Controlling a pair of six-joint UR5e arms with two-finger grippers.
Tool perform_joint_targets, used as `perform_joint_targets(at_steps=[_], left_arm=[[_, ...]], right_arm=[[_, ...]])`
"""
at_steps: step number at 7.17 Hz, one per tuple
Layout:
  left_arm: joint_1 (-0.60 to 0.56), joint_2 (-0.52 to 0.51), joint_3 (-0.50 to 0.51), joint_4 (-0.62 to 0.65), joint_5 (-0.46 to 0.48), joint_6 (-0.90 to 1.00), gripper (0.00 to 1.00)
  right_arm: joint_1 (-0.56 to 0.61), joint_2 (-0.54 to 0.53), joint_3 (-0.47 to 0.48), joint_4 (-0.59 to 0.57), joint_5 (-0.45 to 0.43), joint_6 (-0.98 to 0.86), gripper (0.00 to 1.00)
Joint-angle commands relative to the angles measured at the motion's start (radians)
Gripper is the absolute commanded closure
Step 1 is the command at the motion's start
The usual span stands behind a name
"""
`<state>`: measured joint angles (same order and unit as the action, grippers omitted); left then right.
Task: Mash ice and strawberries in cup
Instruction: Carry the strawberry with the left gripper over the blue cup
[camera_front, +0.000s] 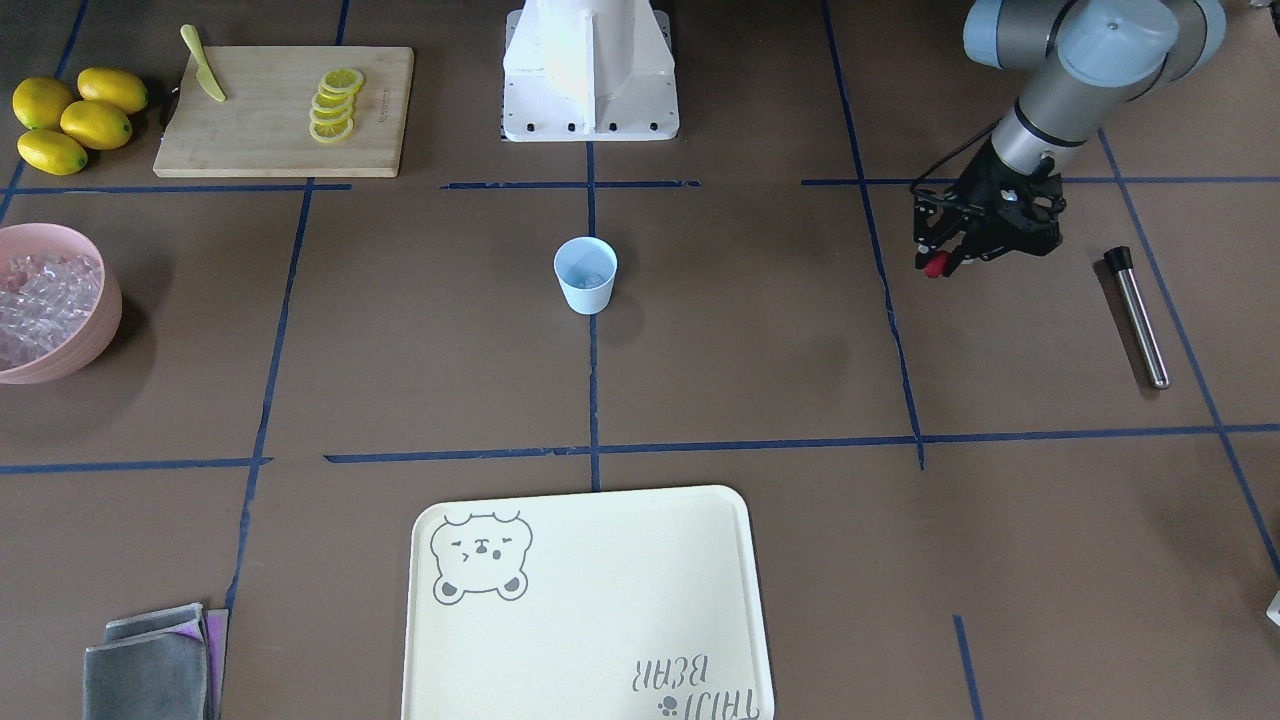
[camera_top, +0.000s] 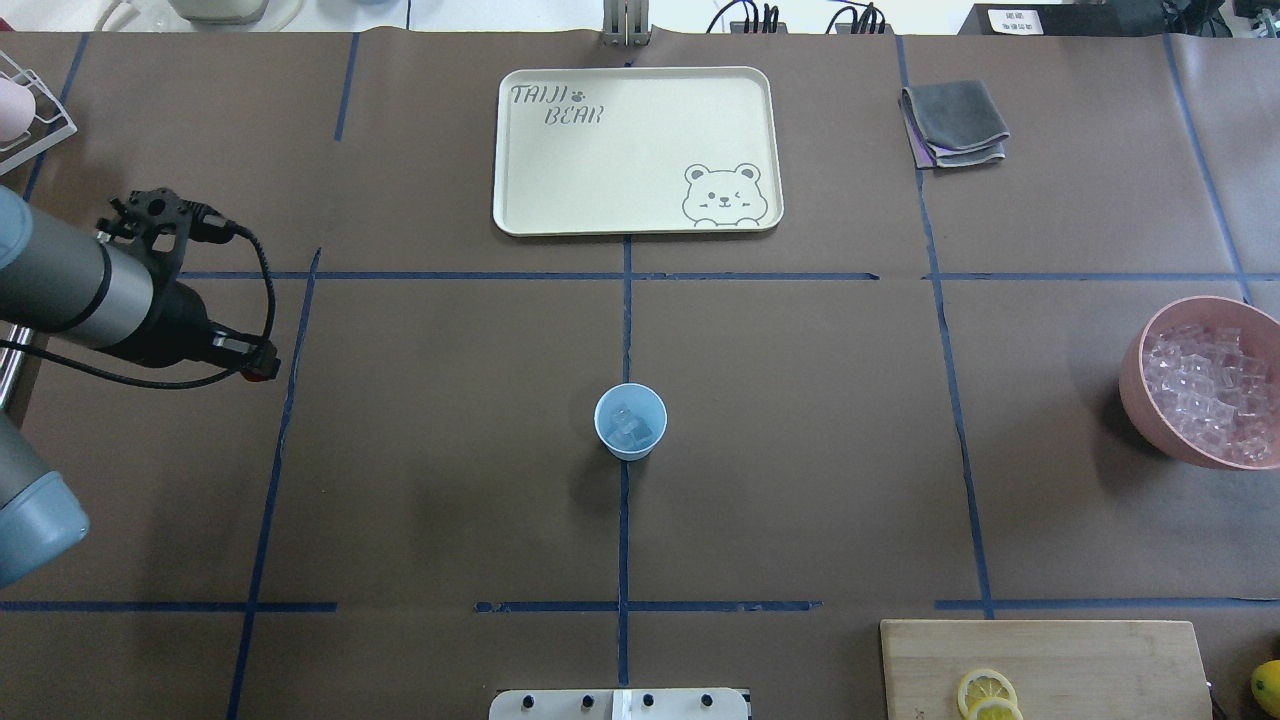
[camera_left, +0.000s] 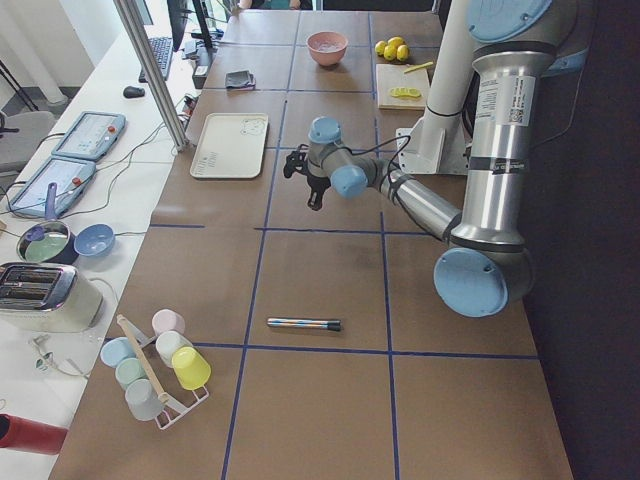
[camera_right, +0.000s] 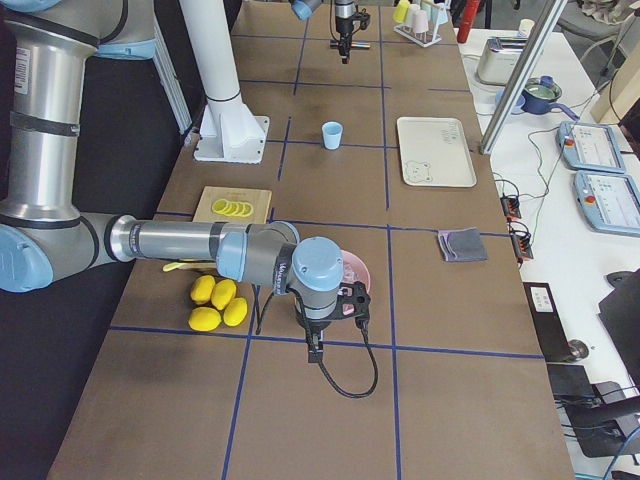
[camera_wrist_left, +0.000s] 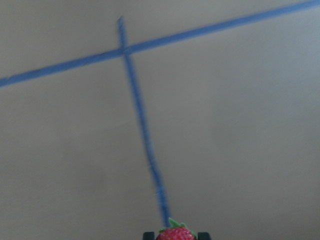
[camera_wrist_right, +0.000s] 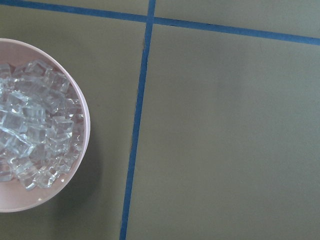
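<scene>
My left fingers (camera_front: 944, 260) are closed on the strawberry (camera_wrist_left: 175, 234). Its red body is pinched between the two tips, with a bit of green showing on top. I hold it above the bare tabletop (camera_front: 760, 350), over a blue tape line (camera_wrist_left: 142, 125).

The cup (camera_front: 586, 292) stands upright at the middle of the tabletop, well apart from my left fingers, with ice (camera_top: 630, 426) lying in its bottom. A metal rod (camera_front: 1140, 320) with a dark end lies flat on the far side of my left fingers from the cup.

My right fingers (camera_right: 312, 350) hang just beside the pink bowl (camera_front: 100, 330), which is heaped with loose cubes (camera_wrist_right: 30, 125). They are open.
</scene>
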<state>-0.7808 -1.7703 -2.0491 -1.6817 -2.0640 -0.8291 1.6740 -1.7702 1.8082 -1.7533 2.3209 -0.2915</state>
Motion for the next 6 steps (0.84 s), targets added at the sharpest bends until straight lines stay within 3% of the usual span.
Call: perform_joint_targets(at_steps=[1, 2, 3, 6], left_arm=[[0.065, -0.304, -0.026, 0.334, 0.002, -0.170, 0.98], [0.121, -0.390, -0.013, 0.368, 0.019, -0.268, 0.97], [0.182, -0.461, 0.025, 0.370, 0.094, -0.354, 0.97], [0.313, -0.661, 0.245, 0.359, 0.231, -0.519, 0.92]], right_arm=[[0.000, 0.000, 0.002, 0.000, 0.002, 0.000, 0.00], [0.000, 0.000, 0.003, 0.000, 0.002, 0.000, 0.00], [0.000, 0.000, 0.003, 0.000, 0.000, 0.000, 0.00], [0.000, 0.000, -0.003, 0.017, 0.000, 0.000, 0.00]])
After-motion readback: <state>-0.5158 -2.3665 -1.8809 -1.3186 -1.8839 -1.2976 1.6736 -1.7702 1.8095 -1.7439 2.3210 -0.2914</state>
